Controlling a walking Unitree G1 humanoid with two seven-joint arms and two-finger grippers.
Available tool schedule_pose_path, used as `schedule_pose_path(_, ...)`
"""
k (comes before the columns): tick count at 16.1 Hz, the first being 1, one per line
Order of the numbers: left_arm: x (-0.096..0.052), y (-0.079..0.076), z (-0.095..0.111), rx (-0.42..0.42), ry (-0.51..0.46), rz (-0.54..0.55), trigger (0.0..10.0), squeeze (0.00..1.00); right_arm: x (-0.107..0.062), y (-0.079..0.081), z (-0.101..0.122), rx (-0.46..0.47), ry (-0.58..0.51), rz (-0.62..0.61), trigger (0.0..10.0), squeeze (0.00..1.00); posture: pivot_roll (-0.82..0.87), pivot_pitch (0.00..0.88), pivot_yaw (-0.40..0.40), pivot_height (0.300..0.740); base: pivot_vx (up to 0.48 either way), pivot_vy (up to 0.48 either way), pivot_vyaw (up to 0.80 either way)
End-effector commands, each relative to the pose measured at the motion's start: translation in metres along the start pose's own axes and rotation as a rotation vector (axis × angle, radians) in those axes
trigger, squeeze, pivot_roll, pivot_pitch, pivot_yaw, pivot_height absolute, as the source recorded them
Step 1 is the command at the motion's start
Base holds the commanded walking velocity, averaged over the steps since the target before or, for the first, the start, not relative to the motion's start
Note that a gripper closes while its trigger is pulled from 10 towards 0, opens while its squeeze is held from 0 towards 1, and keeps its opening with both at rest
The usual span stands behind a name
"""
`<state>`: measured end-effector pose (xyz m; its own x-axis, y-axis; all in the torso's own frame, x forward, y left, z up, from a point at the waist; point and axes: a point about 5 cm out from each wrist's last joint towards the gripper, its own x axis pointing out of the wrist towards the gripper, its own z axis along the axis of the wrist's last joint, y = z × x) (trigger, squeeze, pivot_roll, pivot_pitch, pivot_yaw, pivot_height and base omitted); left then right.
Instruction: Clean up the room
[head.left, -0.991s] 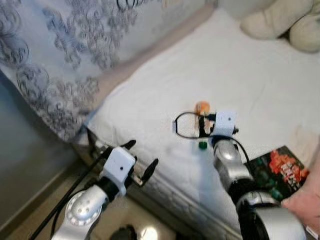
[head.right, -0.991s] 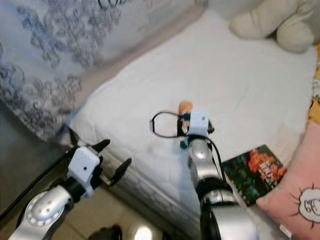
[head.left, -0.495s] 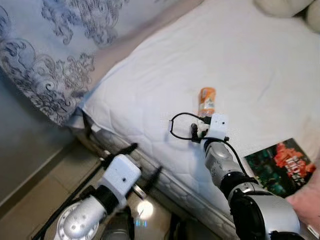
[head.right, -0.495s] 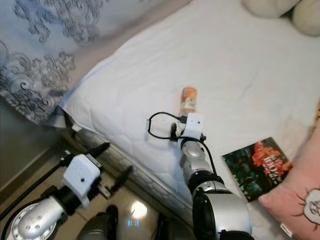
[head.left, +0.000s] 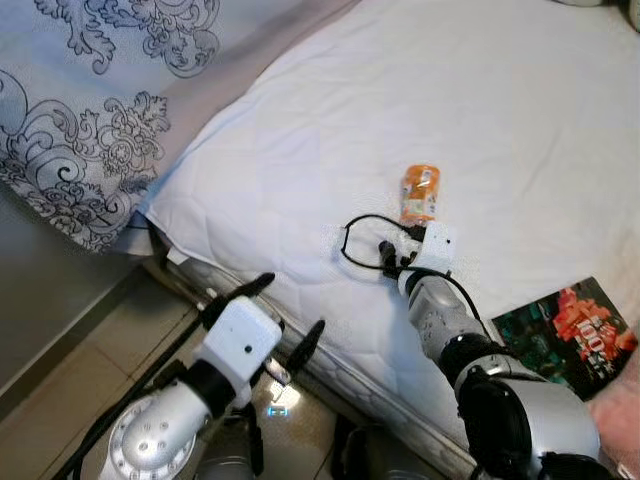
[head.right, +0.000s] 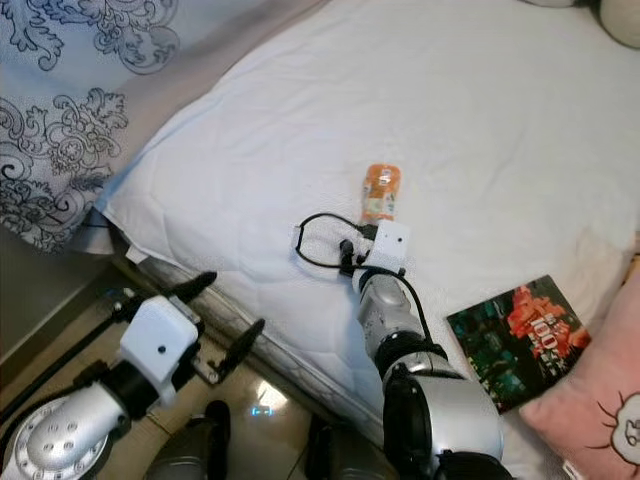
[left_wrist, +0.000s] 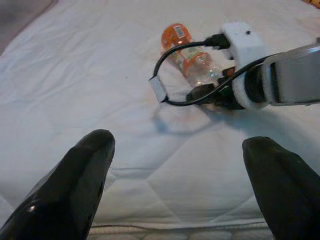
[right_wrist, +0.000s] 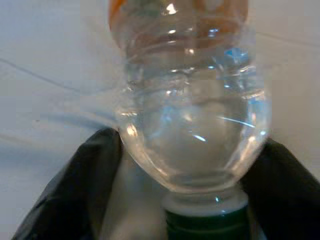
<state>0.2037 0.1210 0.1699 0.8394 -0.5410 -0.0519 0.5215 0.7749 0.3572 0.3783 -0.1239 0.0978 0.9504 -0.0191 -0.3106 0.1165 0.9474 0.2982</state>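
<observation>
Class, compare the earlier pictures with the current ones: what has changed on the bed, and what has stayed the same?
The right hand has closed in around the bottle, a finger on each side of its neck. The camera shifted too. The bottle lies on the mattress as before, the book unmoved; the left hand stays open.

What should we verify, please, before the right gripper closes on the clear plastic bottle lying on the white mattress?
1. Clear plastic bottle with orange label sits between the right gripper fingers: ok.
2. Fingers open: ok.
3. Fingers touching the bottle: cannot tell.
4. Green cap end faces the wrist: ok.
5. Left gripper, open, stands off the white mattress edge: ok.
6. Dark red-printed book lies apart from the bottle: ok.
</observation>
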Motion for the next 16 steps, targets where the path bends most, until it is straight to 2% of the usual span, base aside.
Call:
schedule_pose_path(1,0.0,-0.003,-0.007,-0.016,0.033,-0.013,10.0,0.0,-0.003,-0.007,-0.018,0.04,0.084,-0.024,0.0,0.0,0.47,0.39,-0.119,0.74,0.0,0.0,0.0)
schedule_pose_path(4,0.009,-0.004,-0.011,-0.02,0.031,-0.024,10.0,0.0,-0.002,-0.003,-0.016,0.031,0.084,0.002,0.0,0.0,0.45,0.357,-0.12,0.74,0.0,0.0,0.0)
schedule_pose_path(6,0.017,-0.002,-0.018,-0.026,0.036,-0.025,10.0,0.0,-0.002,0.0,-0.013,0.014,0.068,0.027,0.0,0.0,0.42,0.299,-0.123,0.74,0.0,0.0,0.0)
schedule_pose_path(7,0.024,0.0,-0.022,-0.034,0.037,-0.024,10.0,0.0,-0.002,0.003,-0.013,-0.009,0.071,0.059,0.0,0.0,0.41,0.264,-0.125,0.74,0.0,0.0,0.0)
schedule_pose_path(8,0.035,0.004,-0.03,-0.018,0.039,-0.028,10.0,0.0,-0.002,0.003,-0.016,-0.011,0.083,0.062,0.0,0.0,0.38,0.181,-0.121,0.74,0.0,0.0,0.0)
schedule_pose_path(9,0.041,0.005,-0.031,-0.013,0.035,-0.031,10.0,0.0,-0.003,0.003,-0.017,-0.013,0.084,0.061,0.0,0.0,0.38,0.17,-0.119,0.74,0.0,0.0,0.0)
schedule_pose_path(10,0.055,0.009,-0.033,-0.038,0.017,-0.019,10.0,0.0,-0.002,0.005,-0.014,-0.021,0.066,0.072,0.0,0.0,0.36,0.097,-0.108,0.74,0.0,0.0,0.0)
schedule_pose_path(12,0.066,0.013,-0.032,-0.067,-0.005,0.002,10.0,0.0,-0.001,0.004,-0.006,-0.028,0.034,0.084,0.0,0.0,0.35,0.064,-0.103,0.74,0.0,0.0,0.0)
schedule_pose_path(13,0.076,0.02,-0.039,-0.101,0.006,0.043,10.0,0.0,0.001,0.004,0.008,-0.036,-0.024,0.081,0.0,0.0,0.33,0.0,-0.09,0.74,0.0,0.0,0.0)
schedule_pose_path(14,0.081,0.025,-0.047,-0.116,0.026,0.066,10.0,0.0,0.003,0.003,0.023,-0.07,-0.096,0.081,0.0,0.0,0.31,0.0,-0.079,0.74,0.0,0.0,0.0)
schedule_pose_path(15,0.092,0.036,-0.061,-0.173,0.048,0.14,10.0,0.0,0.002,0.004,0.062,-0.142,-0.284,0.087,0.0,0.0,0.28,0.0,-0.064,0.74,0.0,0.0,0.0)
schedule_pose_path(16,0.094,0.039,-0.064,-0.198,0.049,0.173,10.0,0.0,0.0,0.001,0.077,-0.171,-0.373,0.078,0.0,0.0,0.26,0.0,-0.06,0.74,0.0,0.0,0.0)
